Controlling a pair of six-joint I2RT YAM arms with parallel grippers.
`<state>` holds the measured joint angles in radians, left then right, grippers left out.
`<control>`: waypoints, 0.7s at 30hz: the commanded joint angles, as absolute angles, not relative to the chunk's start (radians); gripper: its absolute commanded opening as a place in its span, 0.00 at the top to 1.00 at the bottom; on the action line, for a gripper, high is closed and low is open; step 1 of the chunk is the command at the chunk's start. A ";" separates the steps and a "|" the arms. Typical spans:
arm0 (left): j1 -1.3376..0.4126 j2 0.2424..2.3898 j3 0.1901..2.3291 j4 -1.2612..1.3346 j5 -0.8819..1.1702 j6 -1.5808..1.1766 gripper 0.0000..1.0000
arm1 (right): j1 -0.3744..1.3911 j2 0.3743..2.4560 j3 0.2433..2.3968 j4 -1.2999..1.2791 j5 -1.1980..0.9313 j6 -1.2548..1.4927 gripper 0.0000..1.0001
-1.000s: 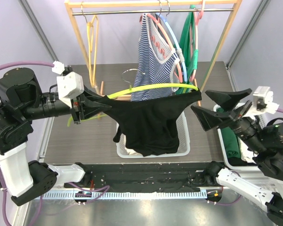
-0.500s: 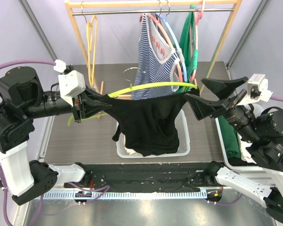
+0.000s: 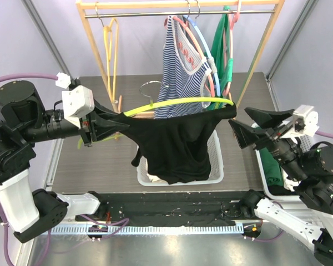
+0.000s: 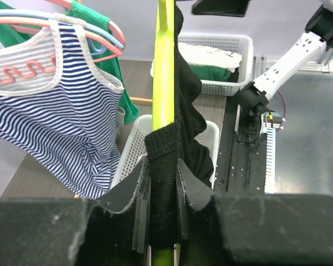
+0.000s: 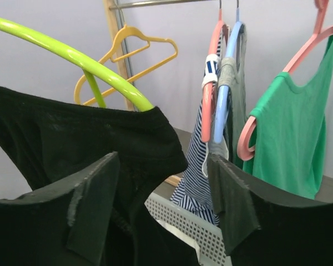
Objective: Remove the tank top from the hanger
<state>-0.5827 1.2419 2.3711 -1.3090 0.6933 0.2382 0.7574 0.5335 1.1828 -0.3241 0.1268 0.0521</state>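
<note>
The left gripper (image 4: 162, 188) is clamped tight on one end of the lime-green hanger (image 3: 177, 101), pinching the black tank top (image 3: 175, 144) strap against the bar. This grip appears to hold the hanger level in mid-air, so that the far shoulder is presented to the other arm. The right gripper (image 3: 241, 121) has its jaws spread wide and holds nothing. The strap looped over the hanger's far tip lies just ahead of its fingers (image 5: 94, 205) and slightly above them (not yet touched, as far as the wrist view shows). The garment's body sags below and between both grippers, over the white basket (image 3: 216, 158), probably so it drops there once slipped free.
</note>
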 commanded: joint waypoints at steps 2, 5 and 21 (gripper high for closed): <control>-0.572 1.213 2.405 -1.302 0.750 0.256 1.00 | 0.761 0.614 1.250 -0.354 0.039 0.012 0.34; -0.572 1.210 2.413 -1.316 0.749 0.267 1.00 | 0.762 0.640 1.279 -0.382 0.012 0.006 0.39; -0.568 1.186 2.445 -1.341 0.730 0.282 1.00 | 0.761 0.643 1.259 -0.417 0.041 0.022 0.83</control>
